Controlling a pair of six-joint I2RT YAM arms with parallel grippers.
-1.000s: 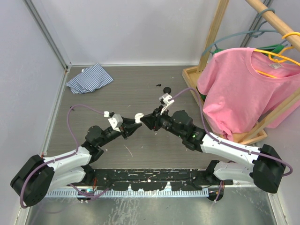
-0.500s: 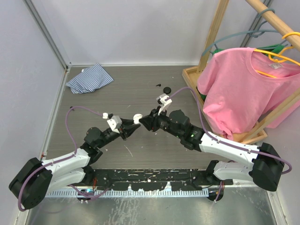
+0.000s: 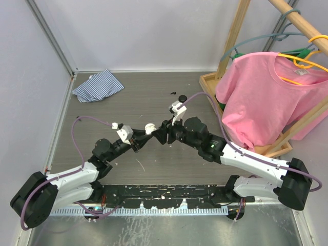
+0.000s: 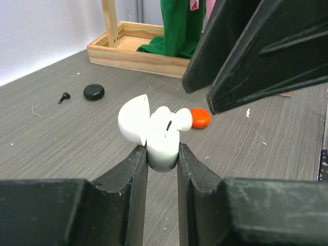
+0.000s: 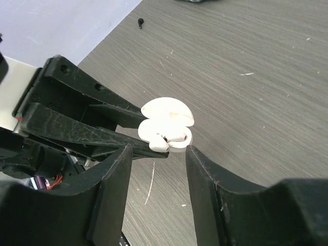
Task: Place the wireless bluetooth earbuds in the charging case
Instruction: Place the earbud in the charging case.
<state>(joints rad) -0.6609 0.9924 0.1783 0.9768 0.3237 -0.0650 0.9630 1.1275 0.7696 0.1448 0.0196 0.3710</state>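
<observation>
Mid-table, just beyond the two arms' bases, the left gripper pinches the base of the white charging case and holds it clear of the table with its lid hinged open. The white earbuds sit in the case's mouth, though it cannot be told whether they are pressed fully home. From the right, the right gripper hangs close over the case with its jaws spread and nothing between them. The white pair appears delivered; what seems left is seating the buds and shutting the lid. Compared with a second ago, the right jaws, then pressed together at the case, have parted, and both arms have edged slightly left. Just past the case a small orange disc lies on the table. Farther off a black earbud lies beside a black round case, both untouched. At the far left lies a striped cloth; at the far right a pink T-shirt hangs on a wooden rack.
</observation>
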